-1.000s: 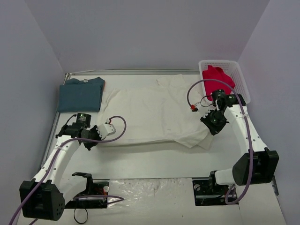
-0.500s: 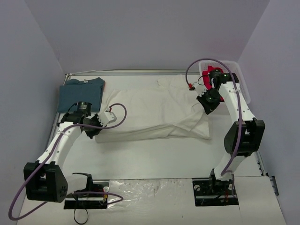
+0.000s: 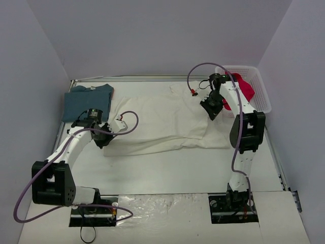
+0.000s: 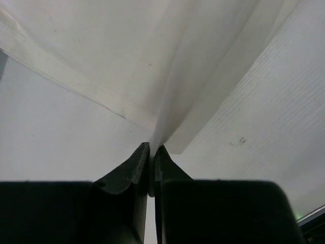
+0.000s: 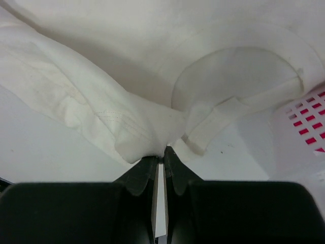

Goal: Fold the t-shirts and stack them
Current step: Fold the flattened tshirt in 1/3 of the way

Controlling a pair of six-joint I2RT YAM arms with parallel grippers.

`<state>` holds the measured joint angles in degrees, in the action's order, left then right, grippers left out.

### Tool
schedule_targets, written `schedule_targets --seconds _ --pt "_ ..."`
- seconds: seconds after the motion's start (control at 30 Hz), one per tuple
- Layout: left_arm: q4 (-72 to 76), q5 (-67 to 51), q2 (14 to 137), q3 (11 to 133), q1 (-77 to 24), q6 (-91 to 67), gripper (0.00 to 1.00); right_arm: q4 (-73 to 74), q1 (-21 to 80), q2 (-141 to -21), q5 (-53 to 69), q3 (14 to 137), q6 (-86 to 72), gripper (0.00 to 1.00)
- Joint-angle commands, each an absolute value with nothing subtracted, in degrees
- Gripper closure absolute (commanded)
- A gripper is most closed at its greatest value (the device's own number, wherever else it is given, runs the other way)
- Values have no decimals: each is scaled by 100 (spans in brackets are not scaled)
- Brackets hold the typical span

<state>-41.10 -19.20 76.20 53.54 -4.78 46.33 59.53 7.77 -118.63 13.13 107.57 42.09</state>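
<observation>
The large cream-white t-shirt [image 3: 162, 122] lies spread across the middle of the table, its near part folded back over itself. My left gripper [image 3: 103, 138] is shut on its left edge [image 4: 167, 101], by the fold's corner. My right gripper [image 3: 210, 109] is shut on a bunched part of the same shirt [image 5: 147, 127] near the collar [image 5: 233, 76], at the right. The teal-blue t-shirt [image 3: 87, 101] lies folded at the far left. The bright red t-shirt [image 3: 242, 87] sits in the basket.
A white plastic lattice basket [image 3: 256, 84] stands at the far right corner, and its wall shows in the right wrist view [image 5: 307, 109]. Bare table [image 3: 167, 168] runs along the near side. Purple cables loop over both arms.
Both grippers have carried the cream-white shirt's near edge away from the bases toward the back. The right arm swung up beside the basket; the shirt now lies folded narrower.
</observation>
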Motion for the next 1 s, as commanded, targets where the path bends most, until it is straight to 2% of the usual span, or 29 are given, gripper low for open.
schedule_targets --seconds 0.0,0.17,0.27,0.33,0.4,0.43,0.5,0.63,0.97 --pt "-3920 -1785 7708 5651 -413 4562 98 6223 923 -12128 1143 11126 4052 100" --pt "-3692 -1688 7910 5704 -360 4395 98 6170 975 -12497 1081 11434 3973 100" --pt "-3560 -1609 8068 5739 -360 4255 94 6100 975 -12612 1020 11496 3876 85" --pt "-3464 -1582 8147 5748 -352 4149 79 5951 976 -12630 984 11557 3780 69" --pt "-3428 -1582 8182 5766 -352 4096 68 5845 967 -12612 923 11593 3596 63" --pt "-3402 -1565 8174 5792 -352 4017 59 5679 967 -12508 914 11567 3525 61" --pt "-3366 -1503 8113 5792 -352 3903 51 5268 958 -12219 836 11313 3306 60" --pt "-3340 -1371 7867 5739 -352 3753 47 4983 984 -11604 1132 10568 3225 59" --pt "-3551 -1362 7357 5537 -343 3446 44 4904 1441 -10837 1362 8693 3524 62"
